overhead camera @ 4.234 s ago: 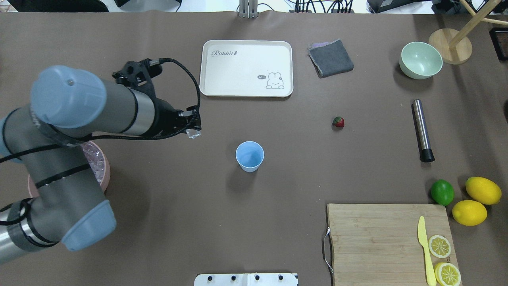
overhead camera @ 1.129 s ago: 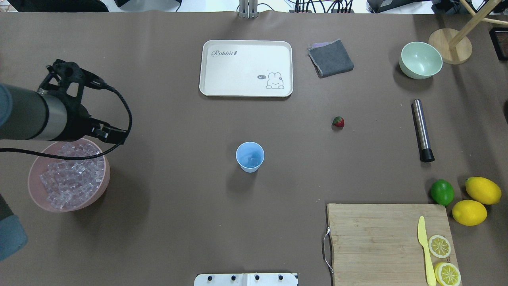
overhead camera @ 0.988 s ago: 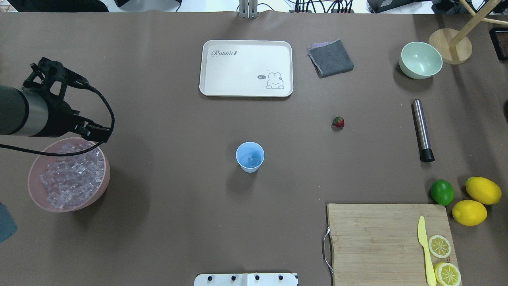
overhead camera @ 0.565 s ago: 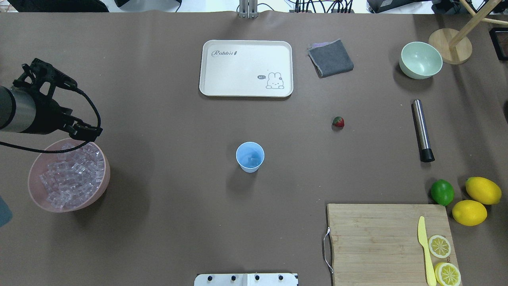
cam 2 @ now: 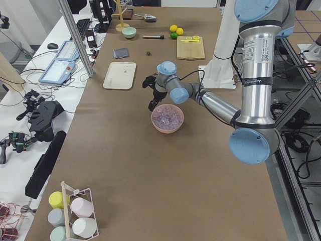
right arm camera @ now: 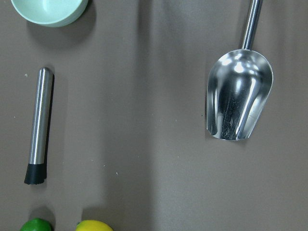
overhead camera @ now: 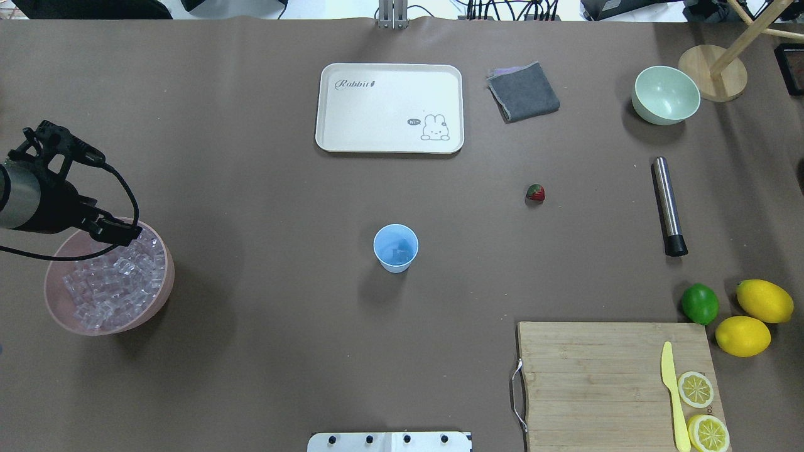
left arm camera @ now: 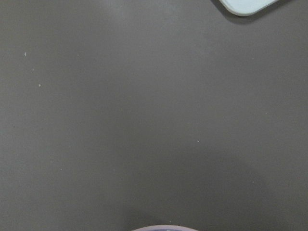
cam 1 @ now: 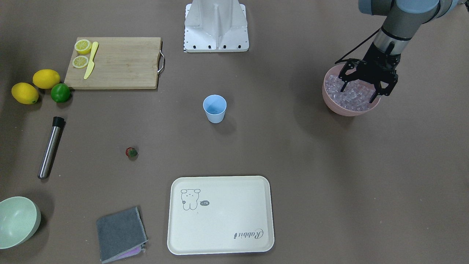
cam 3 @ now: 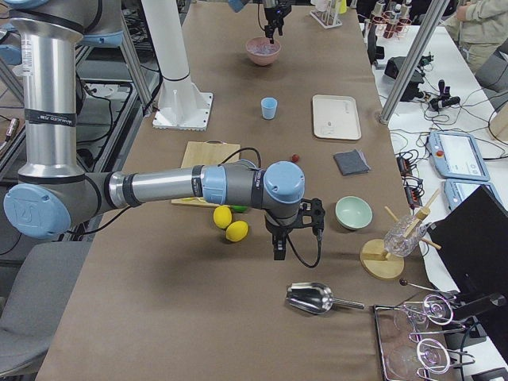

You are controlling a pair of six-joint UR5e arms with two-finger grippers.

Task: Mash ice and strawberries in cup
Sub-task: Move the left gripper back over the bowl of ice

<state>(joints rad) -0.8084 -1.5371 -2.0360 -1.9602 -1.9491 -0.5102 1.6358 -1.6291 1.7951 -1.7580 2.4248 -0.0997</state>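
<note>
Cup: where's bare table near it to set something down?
Bare between the cup and the pink bowl, between cup and tray, and, in the overhead view, left of the cutting board. Crowded around the lime and lemons by the board's corner.

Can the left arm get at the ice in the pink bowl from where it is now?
Probably yes. The left tool hangs open directly over the pink bowl, and the ice in it lies uncovered, with nothing between them.
</note>
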